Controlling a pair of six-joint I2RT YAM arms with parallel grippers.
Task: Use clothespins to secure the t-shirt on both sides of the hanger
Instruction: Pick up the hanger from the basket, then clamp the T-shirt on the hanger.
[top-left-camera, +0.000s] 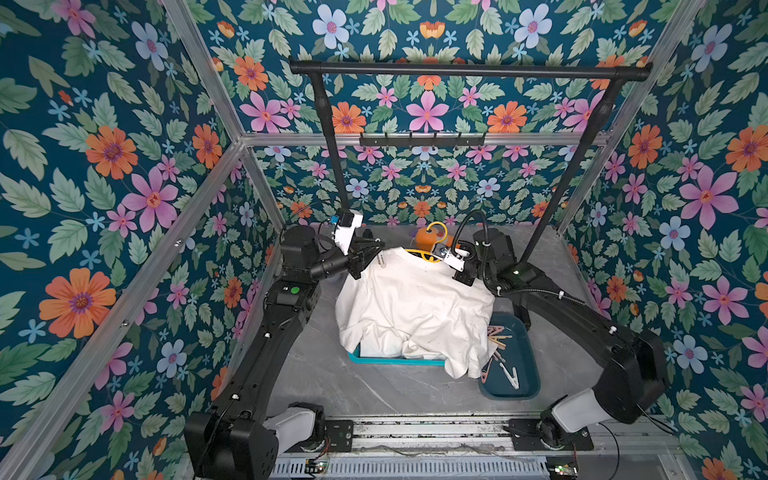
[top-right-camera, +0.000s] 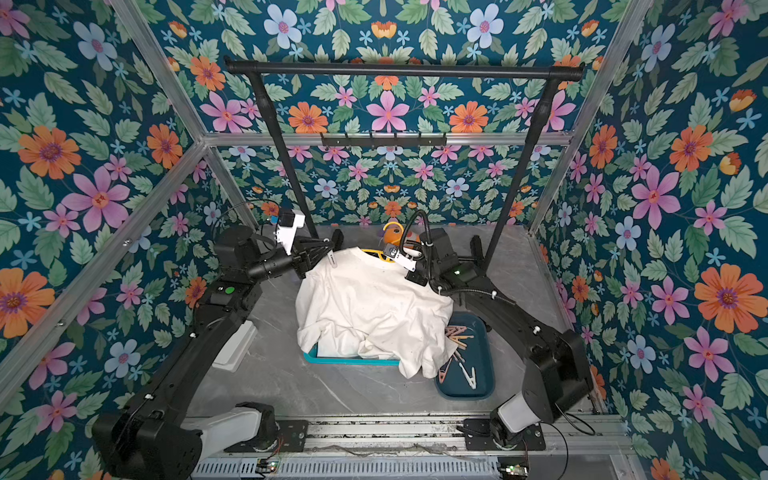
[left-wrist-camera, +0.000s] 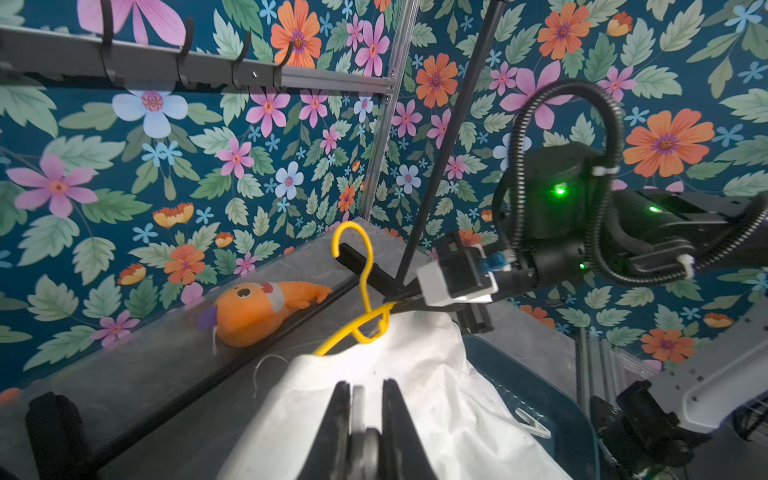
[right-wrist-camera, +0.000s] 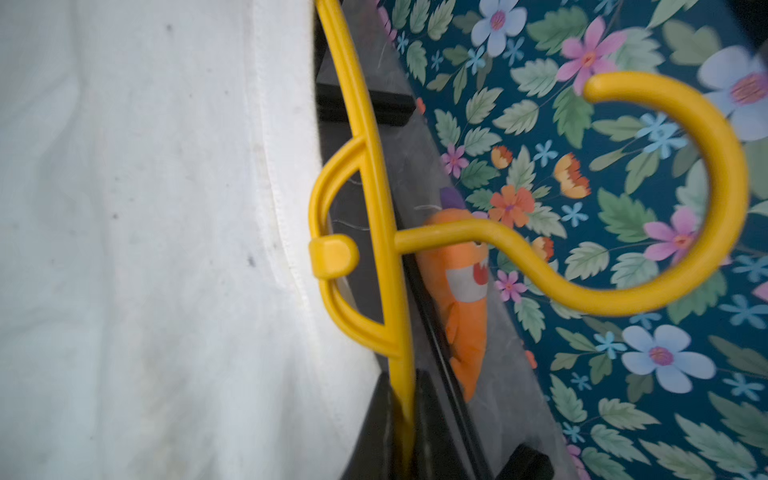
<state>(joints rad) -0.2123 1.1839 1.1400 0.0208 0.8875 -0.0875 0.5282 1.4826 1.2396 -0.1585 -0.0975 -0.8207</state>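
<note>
Grey marble table (top-left-camera: 374, 395) has a bare strip along its near edge, so decent room there. At 4 o'clock the dark teal tray (top-left-camera: 524, 357) holds loose clothespins (top-left-camera: 496, 338), and a turquoise bin (top-left-camera: 395, 360) sits half under the t-shirt (top-left-camera: 411, 299). Shirt's mid-table on the yellow hanger (right-wrist-camera: 374, 187), long axis 9-to-3, hook toward 12. At its 9 o'clock shoulder the left gripper (left-wrist-camera: 365, 386) pinches a white clothespin (top-left-camera: 380, 260). By the neck, the right gripper (right-wrist-camera: 405, 380) is clamped on the hanger's arm.
</note>
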